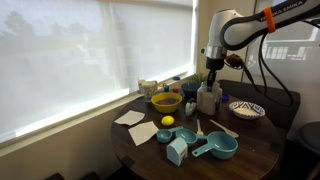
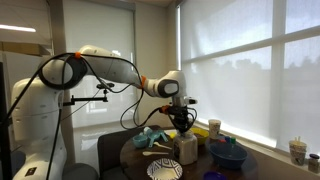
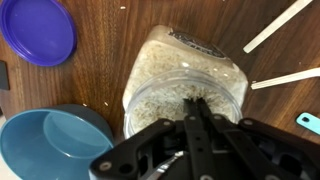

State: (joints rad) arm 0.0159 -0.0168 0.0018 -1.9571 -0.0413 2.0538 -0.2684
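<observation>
Hanging with jaws shut at the top of the jar of grain [image 3: 180, 70], standing on the tabletop [image 3: 100, 70] beside the blue bowl [image 3: 45, 145]. Seemingly past reach and closure; not yet lifting, showing no clear hold.

In the wrist view my hand [image 3: 197, 102] hangs closed right over the grain jar [image 3: 180, 70], so straight down is blocked. Left of the jar, the blue bowl [image 3: 50, 140] and purple lid [image 3: 38, 30] crowd the table [image 3: 110, 55]. Right of it two white sticks [image 3: 282, 78] reach almost to the jar.
</observation>
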